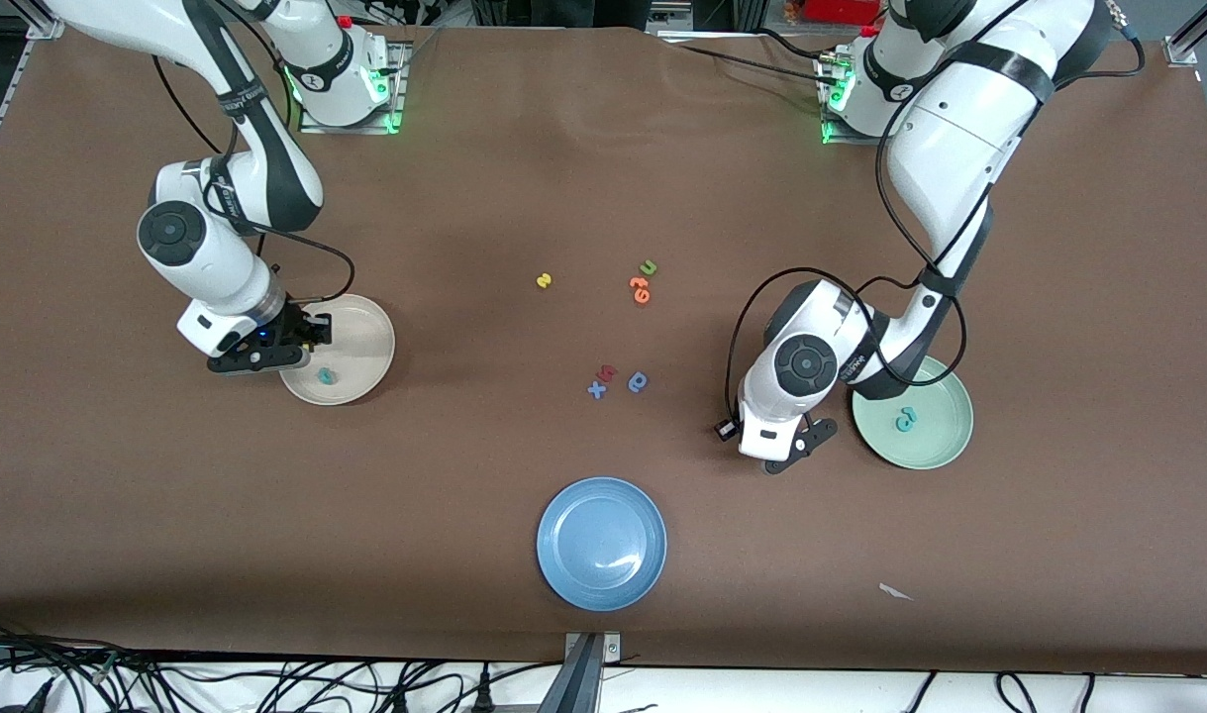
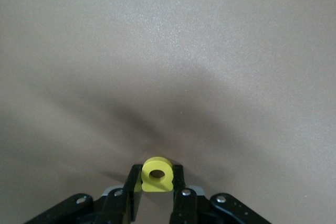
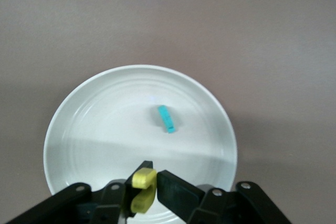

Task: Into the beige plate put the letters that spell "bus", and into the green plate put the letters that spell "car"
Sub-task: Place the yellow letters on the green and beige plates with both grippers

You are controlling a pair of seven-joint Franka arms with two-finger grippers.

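My right gripper [image 1: 311, 332] hangs over the beige plate [image 1: 360, 342], shut on a small yellow u [image 3: 144, 178]. A teal letter [image 1: 324, 376] lies in that plate [image 3: 105, 124], and the right wrist view shows this teal piece [image 3: 167, 119] edge-on. My left gripper [image 1: 799, 446] is down at the table beside the green plate [image 1: 935, 436], toward the table's middle. Its fingers [image 2: 179, 177] press both sides of a yellow a [image 2: 157, 174]. Two teal letters lie in the green plate. A yellow s [image 1: 543, 281] lies on the table mid-way between the arms.
A green u [image 1: 649, 267] and orange letters [image 1: 640, 289] lie near the yellow s. Nearer the camera are a blue x [image 1: 597, 389], a red letter [image 1: 609, 372] and a blue round letter [image 1: 639, 381]. A blue plate [image 1: 601, 543] sits near the front edge.
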